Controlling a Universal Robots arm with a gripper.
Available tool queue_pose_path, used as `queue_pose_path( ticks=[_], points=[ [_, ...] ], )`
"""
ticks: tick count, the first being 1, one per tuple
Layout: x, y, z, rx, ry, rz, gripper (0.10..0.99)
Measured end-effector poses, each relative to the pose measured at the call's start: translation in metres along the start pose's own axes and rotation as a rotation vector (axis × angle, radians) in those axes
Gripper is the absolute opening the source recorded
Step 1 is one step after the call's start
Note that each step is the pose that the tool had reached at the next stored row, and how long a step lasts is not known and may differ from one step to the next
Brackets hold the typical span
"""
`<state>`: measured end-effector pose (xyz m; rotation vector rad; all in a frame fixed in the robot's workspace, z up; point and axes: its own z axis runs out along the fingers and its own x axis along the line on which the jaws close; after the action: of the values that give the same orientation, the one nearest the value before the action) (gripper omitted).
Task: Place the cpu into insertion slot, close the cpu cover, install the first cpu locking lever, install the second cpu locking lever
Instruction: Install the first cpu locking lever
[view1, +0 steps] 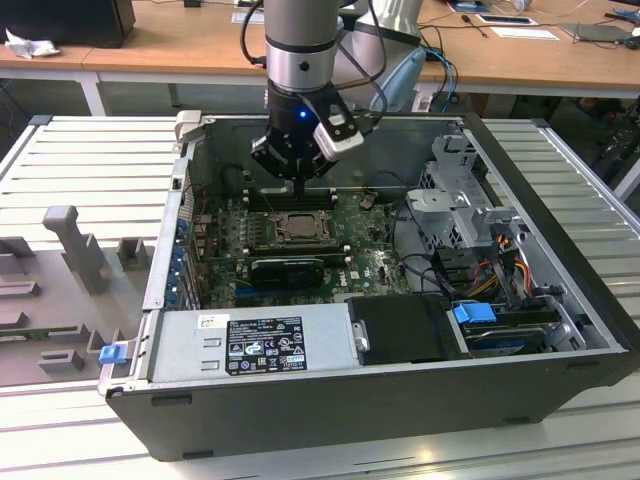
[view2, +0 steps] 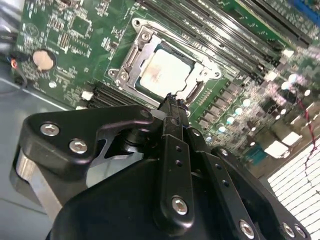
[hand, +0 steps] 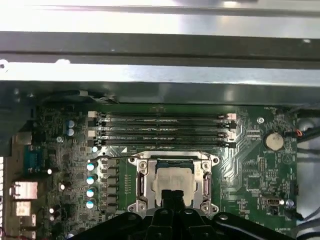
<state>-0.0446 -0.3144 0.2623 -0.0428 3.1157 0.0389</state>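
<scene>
Squarely seated in its socket (hand: 172, 157) on the glossy green circuit board (hand: 260, 170), small flat square cpu (hand: 172, 179) with pale matte metal top, framed by thin silvery-grey metal cpu cover (hand: 141, 181) lying flat around it. Over one edge, black angular gripper (hand: 172, 196), slim fingers pressed together, nothing seen between. Fingertips hiding part of that edge; touching or not, impossible to tell

support: tabletop (view1: 100, 160), ribbed grey metal | lying on it: open computer case (view1: 350, 410), on its side | grey plastic fixture (view1: 70, 240), beside the case at the exterior view's left
</scene>
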Motion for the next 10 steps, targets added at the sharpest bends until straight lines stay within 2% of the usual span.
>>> queue_pose_path(
  ticks=[2,5,10],
  points=[
    [0.0029,0.0000,0.0002,-0.002,-0.0004,-0.001,0.106],
    [0.0275,0.0007,0.0000,-0.006,-0.0003,-0.001,0.106],
    [0.0449,0.0012,-0.0004,-0.008,-0.0003,0.000,0.106]
  ],
)
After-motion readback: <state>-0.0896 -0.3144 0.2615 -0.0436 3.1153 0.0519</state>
